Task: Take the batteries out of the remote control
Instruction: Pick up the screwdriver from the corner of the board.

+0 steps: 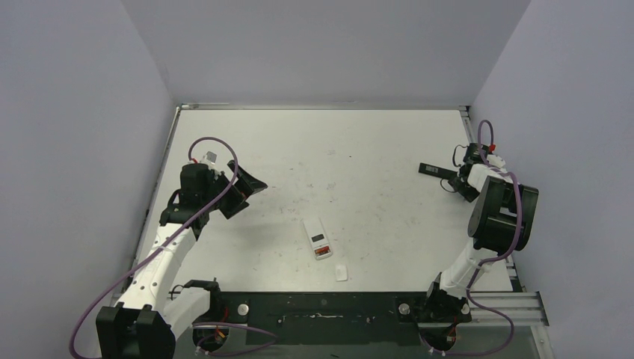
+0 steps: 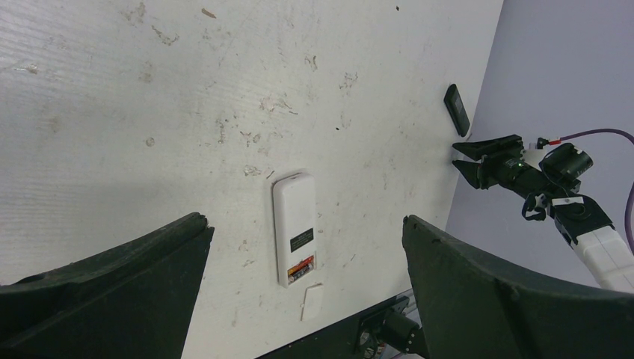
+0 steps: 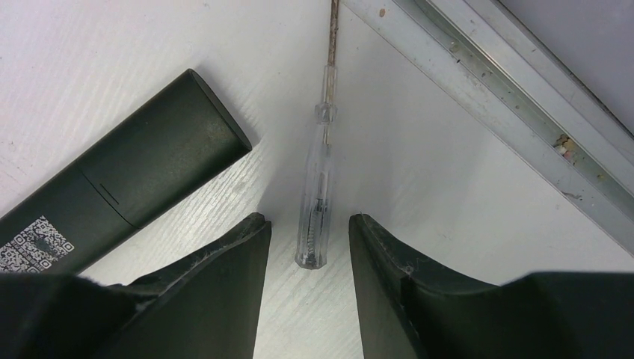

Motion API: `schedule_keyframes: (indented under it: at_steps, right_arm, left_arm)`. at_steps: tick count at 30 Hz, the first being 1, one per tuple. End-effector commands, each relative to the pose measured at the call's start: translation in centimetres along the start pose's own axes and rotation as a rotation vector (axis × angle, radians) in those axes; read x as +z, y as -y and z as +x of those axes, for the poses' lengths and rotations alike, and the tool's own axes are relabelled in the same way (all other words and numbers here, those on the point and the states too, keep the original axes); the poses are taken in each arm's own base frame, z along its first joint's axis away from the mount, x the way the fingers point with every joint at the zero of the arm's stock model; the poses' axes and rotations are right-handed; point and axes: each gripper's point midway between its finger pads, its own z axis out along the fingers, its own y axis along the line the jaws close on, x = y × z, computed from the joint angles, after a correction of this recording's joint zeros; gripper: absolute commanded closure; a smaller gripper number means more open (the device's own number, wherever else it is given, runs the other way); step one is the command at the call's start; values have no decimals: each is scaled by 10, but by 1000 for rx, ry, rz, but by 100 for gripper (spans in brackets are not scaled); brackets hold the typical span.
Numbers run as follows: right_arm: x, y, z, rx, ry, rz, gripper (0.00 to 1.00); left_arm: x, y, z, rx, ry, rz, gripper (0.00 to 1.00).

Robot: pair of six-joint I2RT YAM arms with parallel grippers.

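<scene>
A white remote control (image 1: 318,236) lies back-up near the table's front middle. Its battery bay is uncovered, and reddish batteries (image 2: 302,268) show at its near end. The small white cover (image 2: 312,301) lies loose just in front of it. My left gripper (image 1: 247,193) hangs wide open, above and to the left of the remote, holding nothing. My right gripper (image 3: 310,221) is at the table's right edge. Its jaws are open, one on each side of a clear screwdriver's (image 3: 318,187) handle end, with a gap on both sides.
A black remote (image 1: 436,170) lies at the right, just left of the right gripper (image 2: 467,157); it is also seen as the black remote (image 3: 134,172) beside the screwdriver. The table's metal edge rail (image 3: 508,97) runs close to the right of the screwdriver.
</scene>
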Motion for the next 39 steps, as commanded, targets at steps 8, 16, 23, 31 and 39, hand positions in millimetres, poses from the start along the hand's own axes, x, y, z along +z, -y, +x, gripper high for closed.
schedule_keyframes:
  at_steps: [8, 16, 23, 31, 39]
  right_arm:
    - [16, 2, 7, 8, -4, 13, 58]
    - [12, 4, 8, 8, -5, 12, 70]
    - [-10, 7, 2, 27, 35, -11, 91]
    - [-51, 8, 13, 10, 121, -41, 95]
    - [-129, -49, 42, -130, 219, -352, 94]
  left_arm:
    - [-6, 19, -11, 34, 34, 67, 0]
    - [-6, 19, -11, 32, 32, 70, 0]
    - [-4, 18, -10, 30, 27, 72, 0]
    - [-6, 24, -11, 64, 48, 117, 0]
    - [-2, 31, -8, 51, 30, 169, 0]
